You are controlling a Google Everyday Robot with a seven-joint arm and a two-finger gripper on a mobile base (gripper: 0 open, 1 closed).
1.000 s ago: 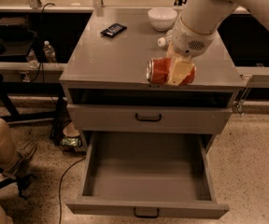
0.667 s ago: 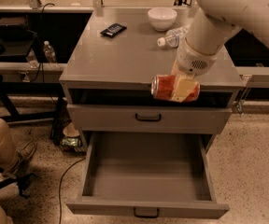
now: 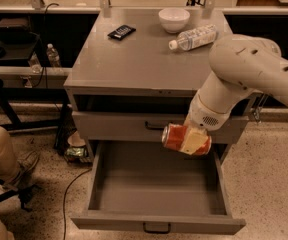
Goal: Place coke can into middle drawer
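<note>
The coke can (image 3: 174, 137), red with a silver end, lies sideways in my gripper (image 3: 191, 140), which is shut on it. The gripper holds it in the air in front of the closed upper drawer (image 3: 119, 126), above the right part of the open middle drawer (image 3: 154, 181). That drawer is pulled fully out, plain grey inside, with a small black handle (image 3: 156, 228) on its front. My arm (image 3: 239, 74) comes in from the upper right.
On the cabinet top (image 3: 134, 59) lie a black phone (image 3: 121, 32), a white bowl (image 3: 174, 19) and a clear water bottle (image 3: 194, 37) on its side. A person's leg and shoe (image 3: 9, 159) are at the left. Cables (image 3: 69, 184) run on the floor.
The gripper has carried the can off the cabinet top, forward and down past the front edge, and now holds it over the open drawer.
</note>
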